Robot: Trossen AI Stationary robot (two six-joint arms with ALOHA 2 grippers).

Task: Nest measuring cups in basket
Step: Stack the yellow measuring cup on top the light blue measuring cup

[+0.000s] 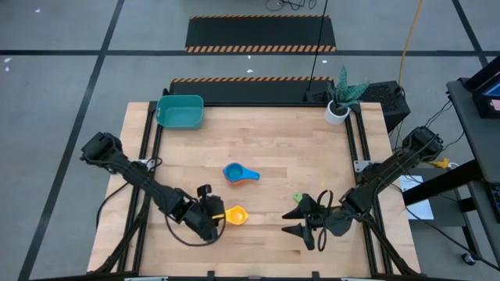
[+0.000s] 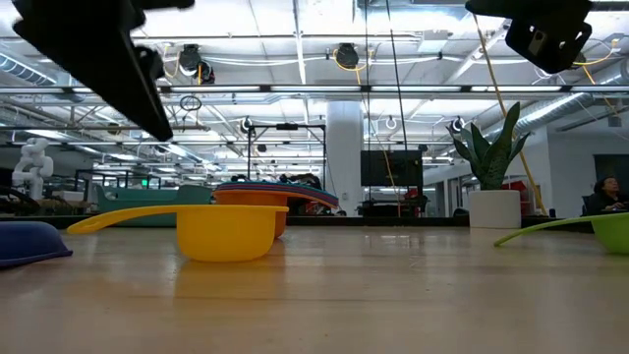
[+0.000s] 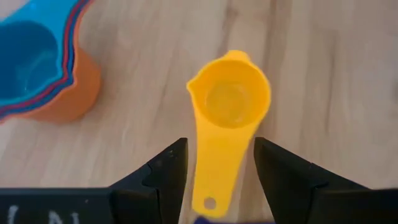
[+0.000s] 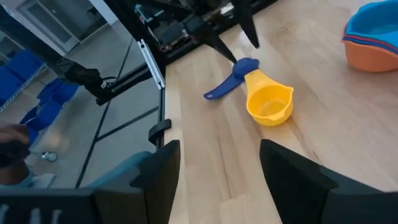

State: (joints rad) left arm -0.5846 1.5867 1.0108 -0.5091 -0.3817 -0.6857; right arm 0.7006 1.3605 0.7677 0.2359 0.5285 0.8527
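A yellow measuring cup [image 3: 229, 99] [image 1: 236, 215] [image 2: 226, 231] lies upright on the table with its handle [image 3: 214, 171] pointing at my left gripper [image 3: 216, 177] [image 1: 212, 212]. That gripper is open, its fingers well above the handle, not yet down around it. A dark blue cup [image 4: 233, 78] [image 2: 28, 241] lies beside the yellow one, under the left gripper. A nested stack, orange outside with blue cups inside [image 3: 37, 65] [image 1: 238, 173], stands mid-table. A green cup [image 1: 297, 197] [image 2: 604, 231] lies by my open right gripper [image 1: 308, 221] [image 4: 221, 180]. The teal basket [image 1: 180, 111] sits at the far left corner.
A small white plant pot [image 1: 337, 112] [image 2: 494, 208] stands at the far right corner. Bare wood lies between the stack and the basket. Black frame rails run along the table's left and right edges [image 1: 147, 148].
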